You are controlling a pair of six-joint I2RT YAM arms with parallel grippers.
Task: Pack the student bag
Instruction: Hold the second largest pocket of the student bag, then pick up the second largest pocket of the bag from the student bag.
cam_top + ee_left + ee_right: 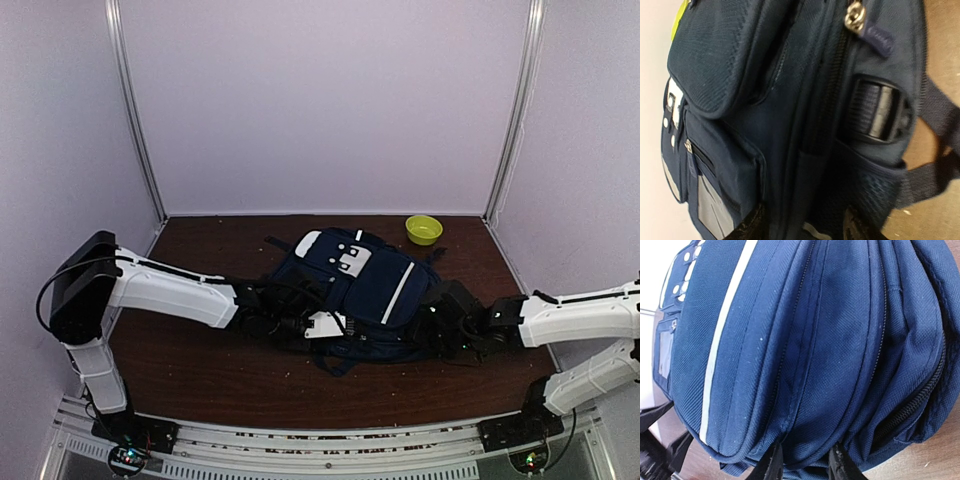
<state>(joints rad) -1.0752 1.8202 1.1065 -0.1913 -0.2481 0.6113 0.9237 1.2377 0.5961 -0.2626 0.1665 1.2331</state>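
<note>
Backpack seen from above: the navy student bag [355, 290] lies flat on the dark wooden table [200, 360], front face up, just to the near left of a small green bowl [424, 229]. Its white patches sit at the side turned toward the back wall, about level with the bowl. Its long axis seems to run roughly from left to right, slightly slanted, and a white stripe [398, 292] crosses it. The left gripper [305, 325] meets the bag's side farthest from the bowl. The right gripper [435, 325] meets the bag's near right corner, straight toward the viewer from the bowl.

Left wrist view: the bag [765, 115] fills the picture, side panel toward the lens, with a metal zip pull [855, 15] and a black buckle [880, 112] in view. The left gripper [805, 227] has its two fingers [752, 227] spread, with the bag's side between them. Whether they press on the fabric cannot be told.

Right wrist view: the bag's [830, 340] rounded edge faces the lens, its zip lines and white stripe [720, 355] running away from it. The right gripper [805, 465] pinches a fold of the bag's seam between its fingers [770, 462].
</note>
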